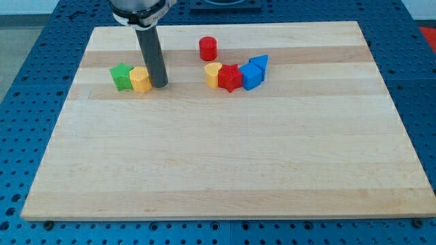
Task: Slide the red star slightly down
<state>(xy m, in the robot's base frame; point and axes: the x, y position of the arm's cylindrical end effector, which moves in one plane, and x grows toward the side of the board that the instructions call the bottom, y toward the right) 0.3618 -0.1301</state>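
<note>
The red star [230,78] lies on the wooden board [225,156] near the view's top, right of centre. A yellow heart-like block [213,73] touches its left side and a blue cube [251,76] touches its right side. A blue triangle [260,63] sits just above the cube. A red cylinder [208,48] stands apart, above and left of the star. My tip [160,85] rests on the board well to the left of the star, right beside a yellow block [139,79].
A green star [121,76] touches the yellow block's left side at the view's upper left. The board sits on a blue perforated table [27,136] that surrounds it.
</note>
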